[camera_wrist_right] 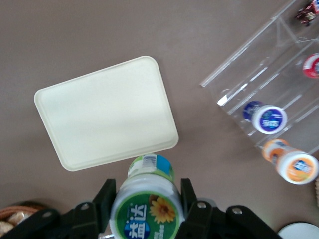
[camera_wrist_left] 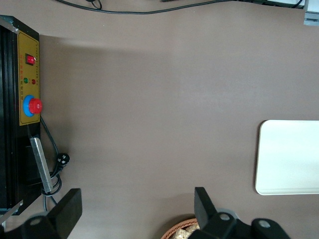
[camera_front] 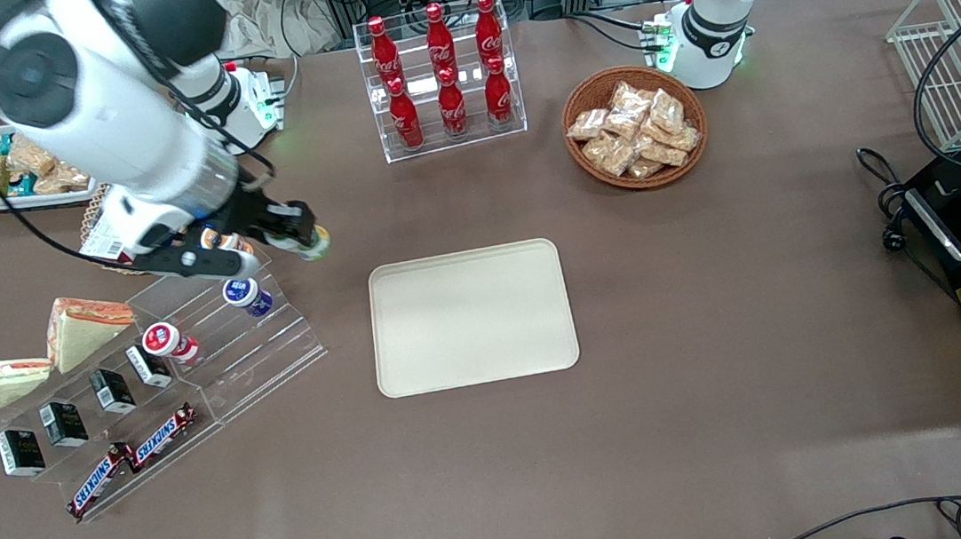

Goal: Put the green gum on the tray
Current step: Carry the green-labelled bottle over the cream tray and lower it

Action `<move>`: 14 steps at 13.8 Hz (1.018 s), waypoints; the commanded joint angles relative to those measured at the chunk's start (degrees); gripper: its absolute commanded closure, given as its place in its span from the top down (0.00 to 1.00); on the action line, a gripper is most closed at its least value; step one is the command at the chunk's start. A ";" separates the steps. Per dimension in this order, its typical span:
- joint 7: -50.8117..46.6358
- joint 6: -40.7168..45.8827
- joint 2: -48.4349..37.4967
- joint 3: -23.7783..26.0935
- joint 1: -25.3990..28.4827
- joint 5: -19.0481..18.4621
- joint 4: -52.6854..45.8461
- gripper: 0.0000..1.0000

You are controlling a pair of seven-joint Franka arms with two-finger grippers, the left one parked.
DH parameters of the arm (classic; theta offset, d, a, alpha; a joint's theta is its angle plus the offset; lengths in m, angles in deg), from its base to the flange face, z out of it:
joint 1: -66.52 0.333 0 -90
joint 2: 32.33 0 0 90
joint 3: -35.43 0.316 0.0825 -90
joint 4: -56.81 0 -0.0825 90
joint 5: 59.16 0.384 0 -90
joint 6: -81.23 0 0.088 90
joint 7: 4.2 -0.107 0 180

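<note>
My right gripper (camera_front: 298, 235) is shut on the green gum (camera_front: 313, 244), a small white bottle with a green-rimmed lid, and holds it in the air above the table between the clear stepped rack (camera_front: 212, 351) and the beige tray (camera_front: 472, 316). In the right wrist view the gum (camera_wrist_right: 148, 201) sits between the two black fingers (camera_wrist_right: 106, 199), lid toward the camera, with the tray (camera_wrist_right: 104, 112) below and ahead of it. The tray is bare.
The stepped rack holds a blue-lidded bottle (camera_front: 247, 296), an orange-lidded bottle (camera_front: 220, 240), a red-lidded one (camera_front: 168, 341), small dark boxes and Snickers bars (camera_front: 130, 458). Sandwiches (camera_front: 84, 324) lie beside it. A cola rack (camera_front: 442, 77) and snack basket (camera_front: 635, 124) stand farther from the camera.
</note>
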State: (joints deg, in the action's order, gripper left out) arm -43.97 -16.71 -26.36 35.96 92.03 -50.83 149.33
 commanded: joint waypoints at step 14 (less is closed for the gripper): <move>-14.89 -49.71 14.76 -0.62 11.84 -5.96 29.82 0.26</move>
State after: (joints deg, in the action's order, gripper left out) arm -55.91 -64.09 -13.25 35.88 102.66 -54.93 179.49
